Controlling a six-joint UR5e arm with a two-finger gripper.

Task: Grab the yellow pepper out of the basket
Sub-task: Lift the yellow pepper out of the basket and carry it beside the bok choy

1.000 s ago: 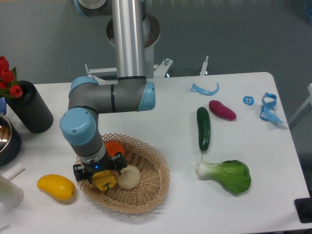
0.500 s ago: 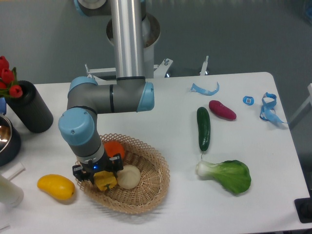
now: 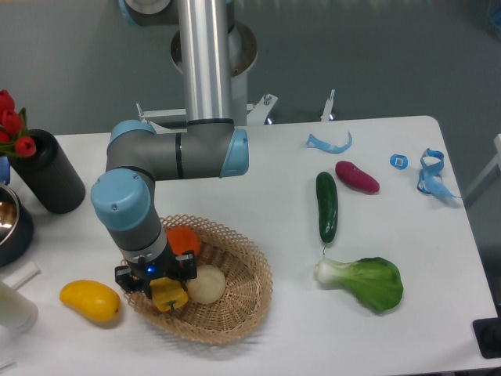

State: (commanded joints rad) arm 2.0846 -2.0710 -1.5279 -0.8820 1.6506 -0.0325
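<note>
The 2 fingers of the gripper (image 3: 167, 291) are clenched around the yellow pepper (image 3: 169, 294), which is held at the near left part of the basket (image 3: 243, 301); whether the pepper touches the wicker floor or hangs just above it cannot be told. The dark gripper body sits directly over the pepper, with a small blue light showing on it, and only the lower, lumpy part of the pepper is seen below it. Just right of the pepper a pale round onion-like vegetable (image 3: 207, 283) lies in the basket, touching or nearly touching the pepper. Beyond the gripper, an orange fruit (image 3: 185, 239) is seen in the far left of the basket, partly hidden by the arm (image 3: 125, 211). The basket rests on the white tabletop (image 3: 274, 172). Left of the basket, just outside its rim, a smooth yellow mango-like fruit (image 3: 91, 301) lies on the tabletop. Farther right, well apart from the basket, a cucumber (image 3: 326, 206), a purple sweet potato (image 3: 357, 176) and a bok choy (image 3: 364, 280) are laid out. At the far left a black cylinder (image 3: 47, 172) with red tulips (image 3: 11, 124) is seen.
</note>
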